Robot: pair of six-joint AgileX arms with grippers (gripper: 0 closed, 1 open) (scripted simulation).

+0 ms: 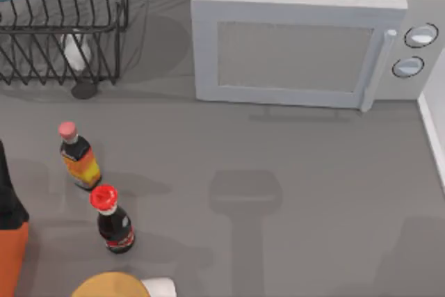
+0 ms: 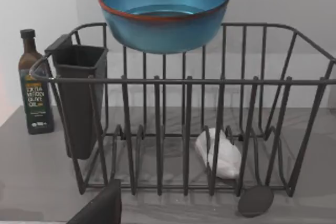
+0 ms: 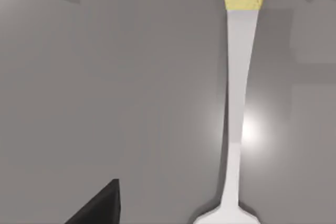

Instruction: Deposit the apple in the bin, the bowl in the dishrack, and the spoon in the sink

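Up high, bowl [image 2: 164, 13] above the dishrack [image 2: 184, 129], left end effector grip on it impossible to tell, right likewise.

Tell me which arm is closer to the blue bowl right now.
Left, most likely. Its wrist camera faces the dishrack with the bowl at the rack's top rim. The right arm's camera looks straight down on the white spoon lying on the table.

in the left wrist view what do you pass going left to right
olive oil bottle → black cutlery holder on the dishrack → bowl above the rack → white object on the rack floor → dark round thing by the rack's base
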